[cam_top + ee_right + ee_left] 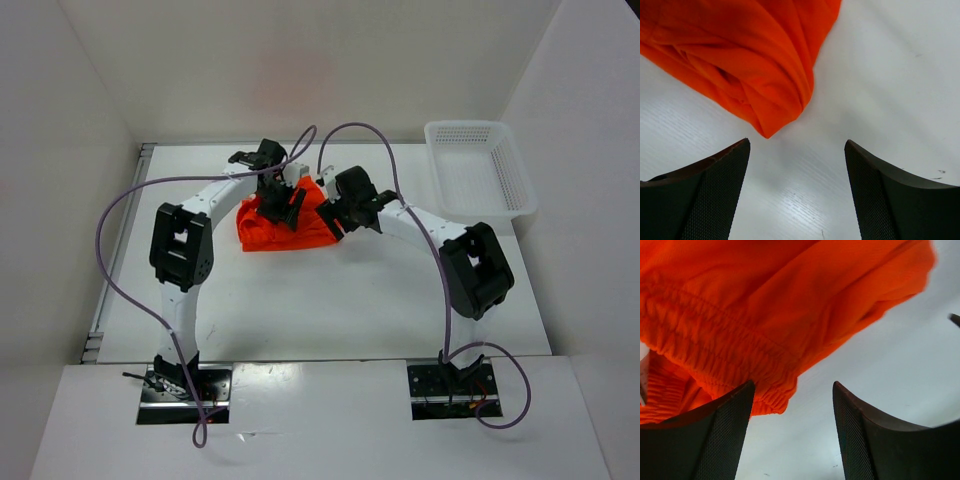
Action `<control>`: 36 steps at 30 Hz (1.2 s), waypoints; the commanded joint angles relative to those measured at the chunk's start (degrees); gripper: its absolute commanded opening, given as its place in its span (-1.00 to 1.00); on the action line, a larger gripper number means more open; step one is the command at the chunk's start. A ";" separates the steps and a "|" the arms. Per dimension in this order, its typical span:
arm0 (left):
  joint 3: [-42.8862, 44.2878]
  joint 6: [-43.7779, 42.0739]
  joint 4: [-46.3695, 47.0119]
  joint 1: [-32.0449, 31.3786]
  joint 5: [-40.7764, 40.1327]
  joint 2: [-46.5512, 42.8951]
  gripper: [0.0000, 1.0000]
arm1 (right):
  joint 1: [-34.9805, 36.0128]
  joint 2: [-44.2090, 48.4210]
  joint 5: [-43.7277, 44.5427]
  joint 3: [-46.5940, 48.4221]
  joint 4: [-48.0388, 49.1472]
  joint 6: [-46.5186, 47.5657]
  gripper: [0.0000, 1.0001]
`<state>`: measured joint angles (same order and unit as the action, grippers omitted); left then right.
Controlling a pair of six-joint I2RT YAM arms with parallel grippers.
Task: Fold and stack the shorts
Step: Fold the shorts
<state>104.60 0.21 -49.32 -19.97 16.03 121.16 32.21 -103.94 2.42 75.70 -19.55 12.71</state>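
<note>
Shorts: we see the bright orange-red soft cloth shorts [272,230] lying bunched on the white table [300,300], toward its far middle and between the two wrists. We judge them not yet folded.
Left gripper: the left gripper [792,385] has its fingers spread with nothing pinched. The end of the gathered waistband [715,355] lies just ahead of one finger, and we cannot tell whether they touch.
Right gripper: the right gripper [796,141] is also spread wide and empty. A pointed fold of cloth rests on the table just ahead of the gap.
Risk, grasp: the cloth is layered and rumpled, so closing here could catch several layers or only the thick elastic. We think the fold would then come out lopsided.
Risk, drag: one arm pulling without the other would slide the whole soft heap instead of flattening it.
Risk, collision: the two wrists hang close over the same small heap, so crossing paths could knock them together.
Risk, cables: the looping purple cables [120,215] arch near both wrists and could snag.
Edges: the white perforated plastic basket [520,190] sits at the far right corner, well apart from the shorts. White walls [70,150] bound the left, back and right.
Open room: bare table lies between the shorts and the arm bases, which we judge the best space for spreading and folding.
</note>
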 commanded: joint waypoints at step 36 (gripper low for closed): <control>-1.15 -0.21 -1.92 -1.22 -10.24 2.41 -0.91 | -1.36 -7.86 -6.90 -1.70 9.27 -11.30 0.65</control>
<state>104.09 0.14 -50.17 -22.13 2.55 122.89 31.07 -111.87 -3.95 74.41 -12.91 2.50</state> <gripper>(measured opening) 0.074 0.823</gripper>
